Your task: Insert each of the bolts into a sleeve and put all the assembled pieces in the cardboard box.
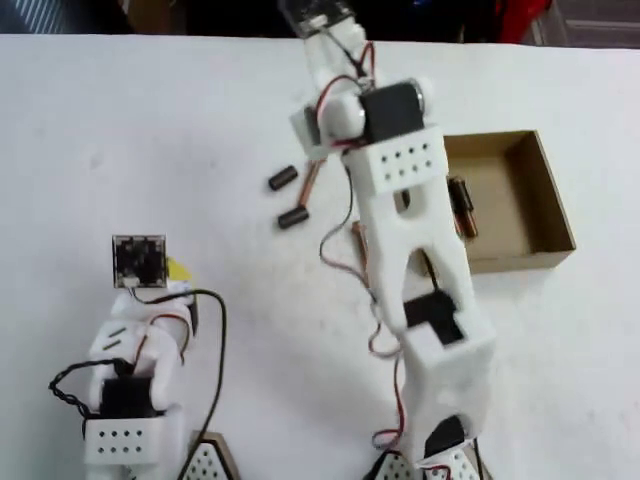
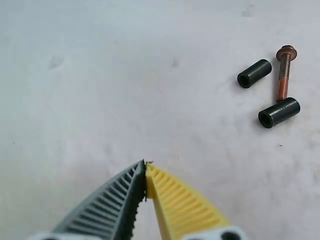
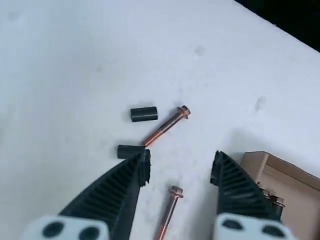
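Two black sleeves (image 1: 283, 178) (image 1: 292, 217) lie left of my right arm (image 1: 400, 170), with a copper bolt (image 1: 310, 180) between them. In the right wrist view the sleeves (image 3: 144, 114) (image 3: 129, 151) and that bolt (image 3: 162, 126) lie just past my right gripper (image 3: 180, 162). It hangs open above the table, and a second bolt (image 3: 167, 212) lies on the table in the gap between its fingers. My left gripper (image 2: 145, 170) is shut on nothing, far from the sleeves (image 2: 254, 73) (image 2: 279, 112). The cardboard box (image 1: 540, 215) holds assembled pieces (image 1: 460, 205).
The box stands at the right of the white table (image 1: 150, 130), close beside my right arm. My left arm (image 1: 130, 380) sits low at the front left. Cables trail from both arms near the front edge.
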### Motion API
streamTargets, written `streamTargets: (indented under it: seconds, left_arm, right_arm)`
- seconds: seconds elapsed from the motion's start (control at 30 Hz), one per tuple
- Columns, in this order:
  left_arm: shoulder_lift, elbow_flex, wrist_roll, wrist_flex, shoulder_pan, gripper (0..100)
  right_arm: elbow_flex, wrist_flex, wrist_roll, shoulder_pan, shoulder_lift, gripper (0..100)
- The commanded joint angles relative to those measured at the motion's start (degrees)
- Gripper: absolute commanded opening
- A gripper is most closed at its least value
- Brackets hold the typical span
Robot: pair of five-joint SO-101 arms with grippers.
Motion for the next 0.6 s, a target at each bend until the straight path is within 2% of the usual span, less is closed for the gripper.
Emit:
streamTargets:
  seconds: [0.0, 0.17, 0.27, 0.43, 0.57]
  left_arm:
    - [-0.75, -0.35, -0.70, -0.35, -0.75, 2]
    - [-0.75, -0.35, -0.70, -0.26, -0.84, 2]
    - [-0.75, -0.44, -0.70, -0.26, -2.77, 2]
    - [-0.75, -0.62, -0.70, -0.26, -7.52, 2]
    - [-0.75, -0.62, -0.70, -0.26, -9.80, 2]
  right_arm:
    - [8.18, 2.59, 0.62, -3.56, -10.95, 18.4]
    - [21.63, 2.42, 10.20, -9.01, -18.33, 18.4]
    - [28.84, -0.48, 18.37, -9.63, -19.12, 18.4]
    - [41.05, -10.15, 33.05, -8.92, -17.54, 18.4]
    - [47.03, -18.59, 39.74, -8.48, -15.08, 18.4]
